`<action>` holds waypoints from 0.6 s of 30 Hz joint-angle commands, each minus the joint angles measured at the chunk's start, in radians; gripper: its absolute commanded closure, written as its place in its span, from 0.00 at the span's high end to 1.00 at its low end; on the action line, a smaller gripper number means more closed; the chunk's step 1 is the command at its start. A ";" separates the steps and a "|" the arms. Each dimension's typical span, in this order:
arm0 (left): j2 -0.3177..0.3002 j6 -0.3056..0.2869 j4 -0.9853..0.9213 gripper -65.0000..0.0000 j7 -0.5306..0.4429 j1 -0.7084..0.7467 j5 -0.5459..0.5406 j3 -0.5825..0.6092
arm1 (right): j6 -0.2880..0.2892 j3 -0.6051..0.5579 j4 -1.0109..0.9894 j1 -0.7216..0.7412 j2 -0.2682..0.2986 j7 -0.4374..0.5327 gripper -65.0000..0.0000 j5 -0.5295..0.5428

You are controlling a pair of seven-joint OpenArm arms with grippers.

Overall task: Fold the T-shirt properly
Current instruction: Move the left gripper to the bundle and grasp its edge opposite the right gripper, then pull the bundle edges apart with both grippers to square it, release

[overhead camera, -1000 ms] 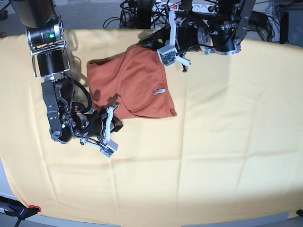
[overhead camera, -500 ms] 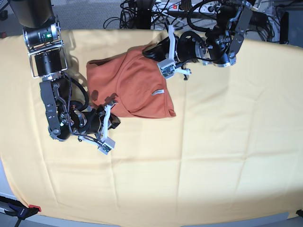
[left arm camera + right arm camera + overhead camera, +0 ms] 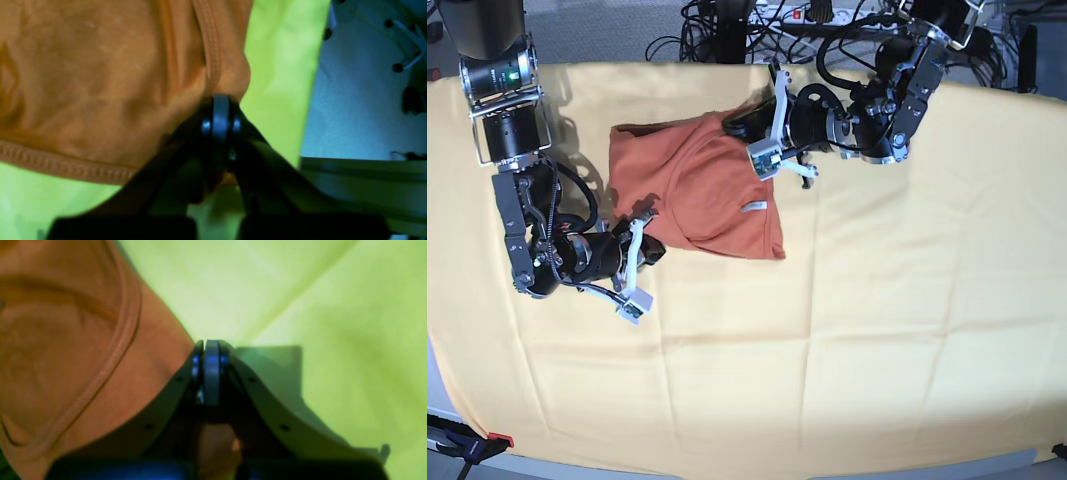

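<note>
I have the T-shirt (image 3: 697,190) pinched at two points, and it lies bunched toward the back-left part of the yellow cloth (image 3: 877,330), well clear of the front edge. My left gripper (image 3: 218,115) is clamped tight on a fold of fabric right beside a stitched hem, near the back edge of the cloth. My right gripper (image 3: 208,368) is likewise closed fully on the shirt's lower left border, next to another seam. The small white tag (image 3: 753,207) shows on top of the pile. I judge the shirt to be light, soft and limp: it sags and creases wherever I am not holding it, and thin fabric could slip from the pads. Seams and hems are the firmest places to grip, so corners along those edges suit best.
</note>
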 commanded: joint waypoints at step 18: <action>-0.007 0.007 -0.340 0.00 -0.148 -0.287 0.090 -0.006 | 0.009 0.006 0.236 -0.205 0.176 -0.015 0.00 0.102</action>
